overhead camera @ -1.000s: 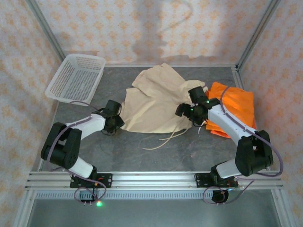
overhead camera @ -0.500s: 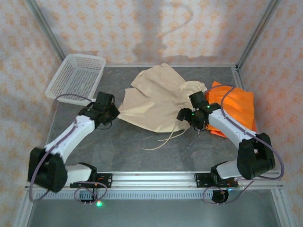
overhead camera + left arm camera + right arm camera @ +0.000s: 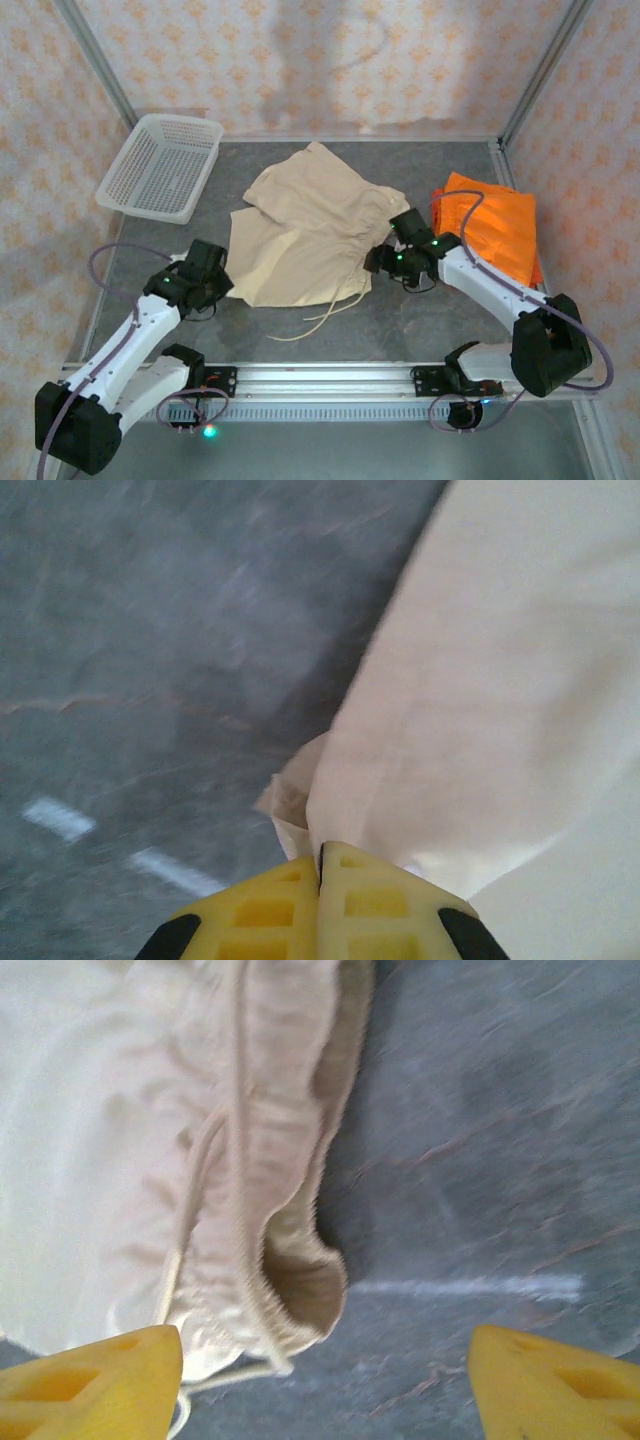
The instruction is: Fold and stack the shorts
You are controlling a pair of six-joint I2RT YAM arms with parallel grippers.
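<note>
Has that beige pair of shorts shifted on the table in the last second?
Yes. The beige shorts slid left and toward the front rail, away from the orange shorts; the white basket stayed put.

The cream shorts (image 3: 300,235) are soft, matt woven cloth. They are smooth across the panel ahead of the left claw (image 3: 320,865) and puckered into fine ridges at the gathered waistband between the fingers (image 3: 90,1370) of the right claw (image 3: 322,1380). A thin cord drawstring (image 3: 238,1110) lies on that band. The fingers are matt yellow moulded plastic with recessed pockets. The orange shorts (image 3: 495,230), to the right of the right claw, are matt creased cloth. The tabletop (image 3: 150,630) under both claws is grey, stone-veined and matt. The basket (image 3: 160,165), well beyond the left claw, is white plastic mesh.
</note>
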